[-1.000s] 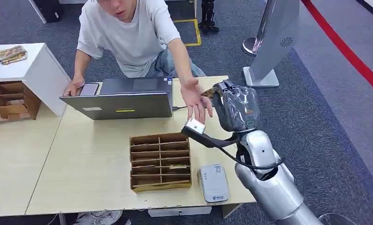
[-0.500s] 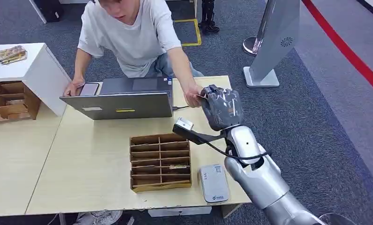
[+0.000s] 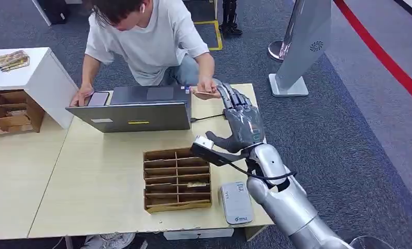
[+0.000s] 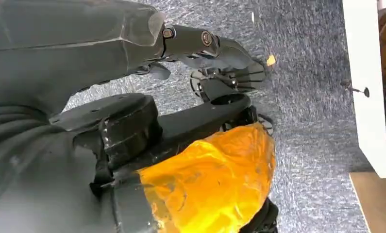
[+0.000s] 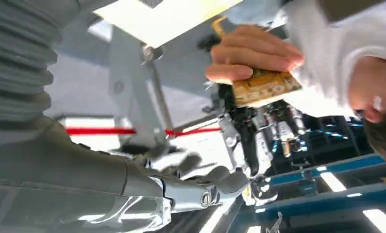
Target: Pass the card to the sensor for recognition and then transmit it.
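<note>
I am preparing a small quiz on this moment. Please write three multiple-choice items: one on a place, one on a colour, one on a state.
1. Where is the card?
A. in the person's hand
B. in the cardboard organiser
C. on the sensor

2. What colour is the line on the floor at the far right?
A. blue
B. red
C. green

3. How is the right hand?
A. closed on the card
B. open, holding nothing
C. pressing the laptop

Answers:
1 A: the person's hand pinches the card above the table's far edge.
2 A: the line is blue.
3 B: the right hand has its fingers spread and nothing in them, short of the card.
</note>
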